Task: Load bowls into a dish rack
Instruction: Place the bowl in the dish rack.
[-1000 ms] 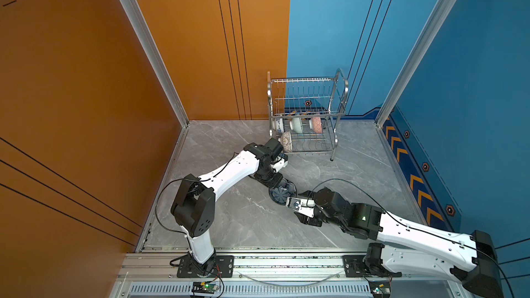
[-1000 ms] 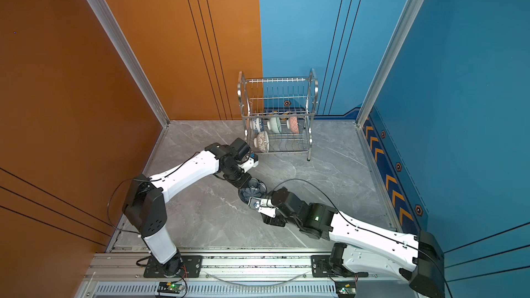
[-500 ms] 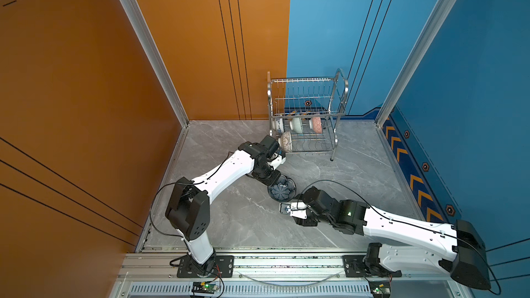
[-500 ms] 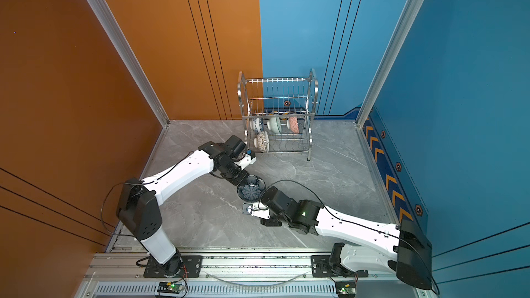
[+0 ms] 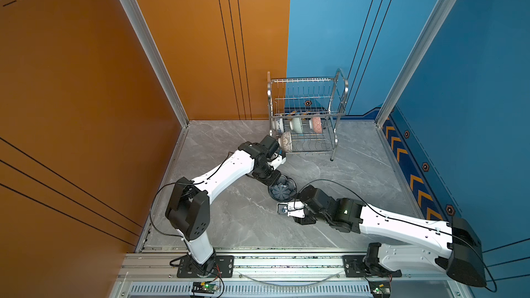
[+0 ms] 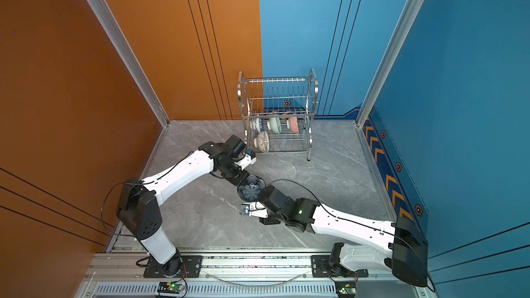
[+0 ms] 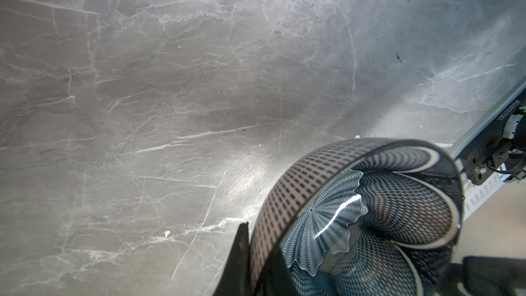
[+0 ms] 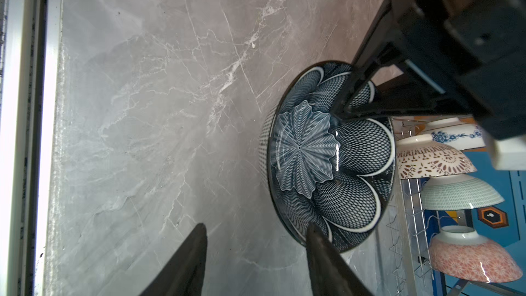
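Note:
A dark navy petal-patterned bowl (image 5: 282, 191) (image 6: 251, 189) (image 8: 327, 152) hangs tilted just above the marble floor in mid-table. My left gripper (image 5: 274, 180) (image 7: 256, 252) is shut on its rim, one finger outside the wall and one inside. My right gripper (image 5: 286, 210) (image 8: 256, 224) is open at the bowl's near edge, with the rim between its fingers. The dish rack (image 5: 335, 101) (image 6: 311, 96) stands at the back. On its lower shelves stand bowls on edge: blue-floral white (image 5: 278, 125), mint (image 5: 296, 124), reddish (image 5: 316, 124) and lattice-patterned (image 5: 286, 141).
Orange and blue walls close in the marble floor (image 5: 229, 216) on three sides. A metal rail (image 5: 258, 265) runs along the front edge. The rack's top shelf (image 5: 304, 81) holds nothing. My two arms come close together around the bowl.
The right gripper has come down a little to hang at the navy bowl's near edge. The left arm has shifted a little; the bowl has stayed about where it was.

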Motion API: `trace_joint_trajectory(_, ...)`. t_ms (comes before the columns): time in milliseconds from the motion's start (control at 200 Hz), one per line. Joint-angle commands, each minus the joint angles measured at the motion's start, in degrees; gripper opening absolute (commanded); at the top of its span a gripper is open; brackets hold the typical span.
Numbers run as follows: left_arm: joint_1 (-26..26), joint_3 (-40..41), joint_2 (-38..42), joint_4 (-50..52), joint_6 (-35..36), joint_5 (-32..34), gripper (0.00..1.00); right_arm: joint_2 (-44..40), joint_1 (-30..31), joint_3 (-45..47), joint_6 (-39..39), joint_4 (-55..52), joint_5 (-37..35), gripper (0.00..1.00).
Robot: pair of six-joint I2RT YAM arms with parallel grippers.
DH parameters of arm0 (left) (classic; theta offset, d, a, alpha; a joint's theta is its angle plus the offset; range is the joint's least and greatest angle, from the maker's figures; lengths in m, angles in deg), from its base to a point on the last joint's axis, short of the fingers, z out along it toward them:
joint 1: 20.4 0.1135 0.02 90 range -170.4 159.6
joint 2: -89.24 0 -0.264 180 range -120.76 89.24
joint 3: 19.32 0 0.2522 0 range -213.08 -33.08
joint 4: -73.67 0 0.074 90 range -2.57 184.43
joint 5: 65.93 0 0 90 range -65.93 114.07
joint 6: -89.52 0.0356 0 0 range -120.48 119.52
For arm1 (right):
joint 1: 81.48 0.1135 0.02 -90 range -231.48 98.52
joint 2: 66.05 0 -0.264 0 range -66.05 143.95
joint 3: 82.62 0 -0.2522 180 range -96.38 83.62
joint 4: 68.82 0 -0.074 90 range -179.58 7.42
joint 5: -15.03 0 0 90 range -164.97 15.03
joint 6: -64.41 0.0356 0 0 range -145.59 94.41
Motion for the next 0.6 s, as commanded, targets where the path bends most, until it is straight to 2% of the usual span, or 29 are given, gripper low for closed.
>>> trace_joint_trajectory(0, -0.37, 0.47, 1.12, -0.19, 0.82, -2.44, 0.00, 1.43, 0.34, -2.73, -1.95, -1.61, -0.18, 0.55)
trace_joint_trajectory(591, -0.77, 0.64, 1.16, -0.07, 1.00, -2.58, 0.00, 6.17, -0.12, -5.55, -5.47, -4.89, -1.45, 0.45)
